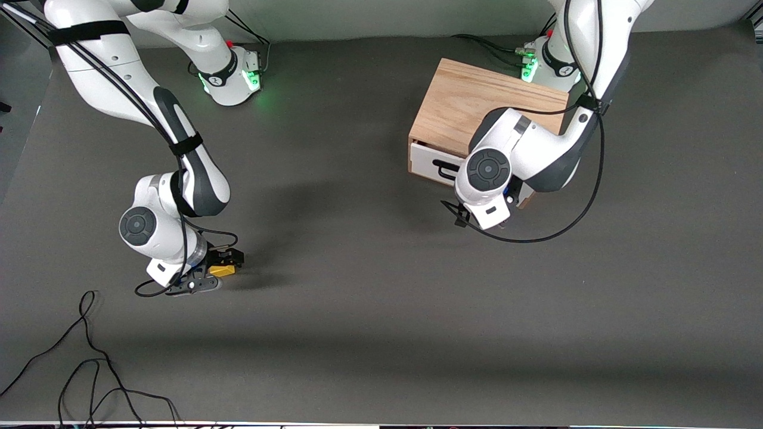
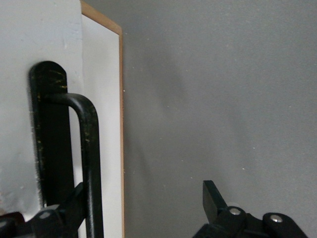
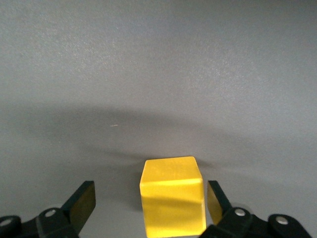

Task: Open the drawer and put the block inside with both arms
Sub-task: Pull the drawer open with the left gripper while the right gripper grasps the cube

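The yellow block [image 1: 223, 270] sits on the dark table toward the right arm's end. My right gripper [image 1: 216, 271] is down around it and open. In the right wrist view the block [image 3: 172, 196] lies between the fingers [image 3: 83, 201], close to one and apart from the other. The light-wood box [image 1: 477, 104] stands toward the left arm's end with the drawer's white front panel [image 1: 428, 161] facing the camera. My left gripper [image 2: 143, 203] is open at the black bar handle [image 2: 91, 163]; the bar stands just inside one finger. In the front view the left wrist [image 1: 489, 173] hides that gripper.
A loose black cable [image 1: 89, 357] lies on the table near the front camera at the right arm's end. Both arm bases [image 1: 235, 74] stand along the table's back edge, the left arm's base next to the box.
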`<state>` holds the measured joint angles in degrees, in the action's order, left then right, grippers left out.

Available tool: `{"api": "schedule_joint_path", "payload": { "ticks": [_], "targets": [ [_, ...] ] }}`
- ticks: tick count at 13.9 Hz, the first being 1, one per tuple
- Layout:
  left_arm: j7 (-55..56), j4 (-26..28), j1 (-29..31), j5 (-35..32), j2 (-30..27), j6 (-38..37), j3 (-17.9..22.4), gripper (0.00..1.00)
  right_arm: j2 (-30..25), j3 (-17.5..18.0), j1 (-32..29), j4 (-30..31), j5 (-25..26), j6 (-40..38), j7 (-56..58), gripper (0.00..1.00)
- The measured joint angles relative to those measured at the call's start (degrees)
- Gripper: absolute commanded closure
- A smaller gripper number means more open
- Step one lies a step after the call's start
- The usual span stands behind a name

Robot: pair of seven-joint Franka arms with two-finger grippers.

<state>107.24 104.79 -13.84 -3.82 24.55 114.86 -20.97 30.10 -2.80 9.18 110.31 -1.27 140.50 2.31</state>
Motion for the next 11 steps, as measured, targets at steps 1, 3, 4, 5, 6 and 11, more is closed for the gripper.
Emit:
{"api": "schedule_joint_path", "payload": {
  "ticks": [1, 3, 4, 5, 6, 11],
  "targets": [
    [0.0, -1.0, 0.0, -0.2, 0.7, 0.0, 0.0, 0.00, 0.2, -0.1, 0.0, 0.0, 0.0, 0.0, 0.0, 0.00],
    [0.0, -3.5, 0.0, -1.1, 2.4, 0.1, 0.0, 0.00, 0.4, -0.1, 0.0, 0.2, 0.0, 0.0, 0.1, 0.05],
    [0.0, -4.7, 0.0, -1.8, 3.4, 0.0, -0.1, 0.00, 0.4, -0.2, 0.0, 0.3, 0.0, 0.0, 0.2, 0.10],
    [0.0, -6.0, -0.1, -2.6, 4.3, -0.3, -0.3, 0.00, 0.4, -0.2, 0.0, 0.5, 0.0, 0.1, 0.4, 0.13],
    [0.0, -7.5, -0.2, -3.4, 5.2, -0.3, -0.3, 0.00, 0.4, -0.3, 0.0, 0.6, 0.0, 0.2, 0.7, 0.18],
    [0.1, -15.5, -0.4, -6.6, 10.6, 4.3, -0.1, 0.00, 1.0, -0.3, 0.0, 0.8, 0.1, 1.1, 1.5, 0.21]
  ]
}}
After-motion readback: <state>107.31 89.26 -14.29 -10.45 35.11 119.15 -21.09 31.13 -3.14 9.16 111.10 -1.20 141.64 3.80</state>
